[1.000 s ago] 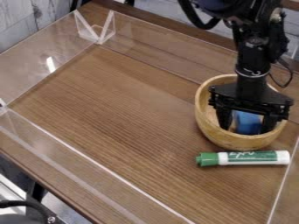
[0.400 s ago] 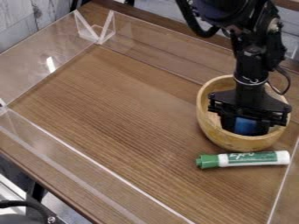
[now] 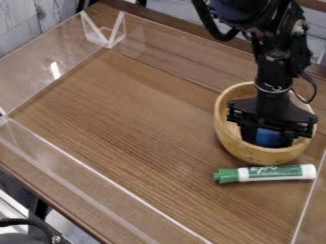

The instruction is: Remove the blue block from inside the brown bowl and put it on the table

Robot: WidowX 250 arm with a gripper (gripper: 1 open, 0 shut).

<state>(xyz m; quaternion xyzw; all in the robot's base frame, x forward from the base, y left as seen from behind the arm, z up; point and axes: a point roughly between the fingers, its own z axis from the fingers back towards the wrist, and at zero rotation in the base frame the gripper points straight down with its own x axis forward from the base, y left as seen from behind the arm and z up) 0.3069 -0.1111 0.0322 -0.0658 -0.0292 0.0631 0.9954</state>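
Note:
The brown bowl (image 3: 230,133) stands at the right side of the table (image 3: 128,124). Inside it lies the blue block (image 3: 266,136), mostly covered by the black gripper (image 3: 268,130), which reaches straight down into the bowl. The fingers stand close on either side of the block, shut on it. The block still rests low inside the bowl.
A green-and-white marker (image 3: 265,172) lies on the table just in front of the bowl. Low clear acrylic walls (image 3: 51,71) edge the table, with a clear corner piece (image 3: 105,30) at the back left.
The gripper's fingers have drawn together onto the blue block inside the bowl. The arm itself has moved down slightly.

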